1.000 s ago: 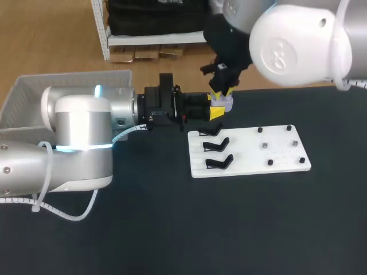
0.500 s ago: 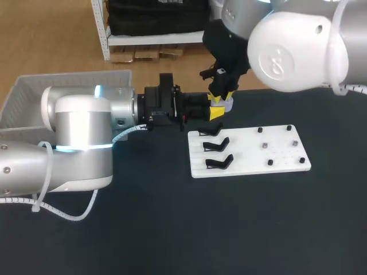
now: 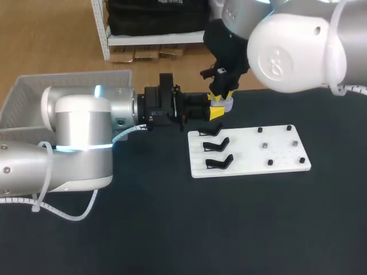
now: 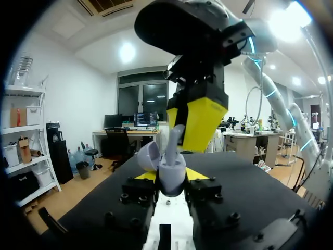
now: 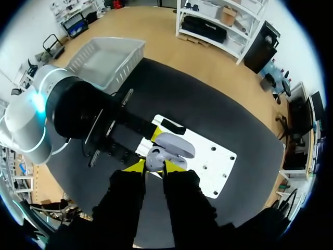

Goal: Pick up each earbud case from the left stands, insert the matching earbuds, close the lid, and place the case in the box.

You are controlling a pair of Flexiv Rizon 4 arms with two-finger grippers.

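Above the dark worktop (image 3: 258, 229), the left end effector (image 4: 170, 176) clamps a lavender earbud case (image 4: 171, 171) from both sides, lid (image 4: 150, 155) tipped open, just beyond the far edge of the white board (image 3: 252, 152). The right end effector (image 4: 190, 125) hangs directly over it. Its yellow tips are closed on what appears to be a pale earbud (image 4: 175, 139), the stem pointing down into the case's mouth. From the left wrist camera it is hard to say whether the bud is seated or only touching the rim.

The step in hand looks like insertion of an earbud into the held case, the case itself being already off its stand. The black stands (image 3: 217, 153) at the board's left end show no case on them. The box (image 3: 74, 74) waits well apart at the worktop's far left corner.

The next move likely calls for a straight, gentle push down until the bud sits home, then release. The left arm should hold the case steady, since a slanted entry could jam the bud or nudge the lid.
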